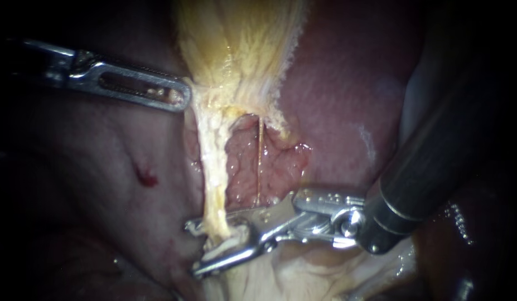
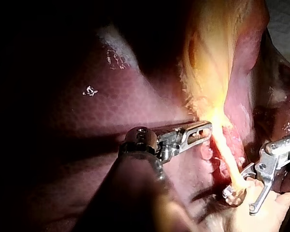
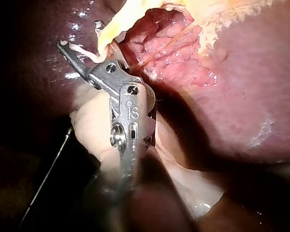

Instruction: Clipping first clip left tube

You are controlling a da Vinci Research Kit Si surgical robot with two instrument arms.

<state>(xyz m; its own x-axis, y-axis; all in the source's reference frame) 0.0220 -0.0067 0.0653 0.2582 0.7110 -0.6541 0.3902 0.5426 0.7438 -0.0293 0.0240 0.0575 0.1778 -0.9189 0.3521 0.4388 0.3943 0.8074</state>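
The left tube (image 1: 211, 167) is a thick yellowish strand running down from the gallbladder (image 1: 236, 39). A much thinner right tube (image 1: 260, 161) hangs beside it. My right instrument (image 1: 194, 249) comes in from the right, its two jaws open and straddling the left tube's lower end, one jaw on each side. In the left wrist view these jaws (image 2: 239, 202) sit around the tube (image 2: 227, 159) with a gap showing. My left instrument (image 1: 177, 96) is shut on the gallbladder's lower edge, holding it taut. In the right wrist view the tube (image 3: 108, 34) crosses the jaws (image 3: 89, 53).
Dark red liver (image 1: 347, 83) lies on both sides of the tubes. Raw pink tissue (image 1: 252, 167) shows between and behind the two tubes. A small red spot (image 1: 148, 178) marks the liver left of them. Pale soft tissue (image 1: 303, 273) lies under the right instrument.
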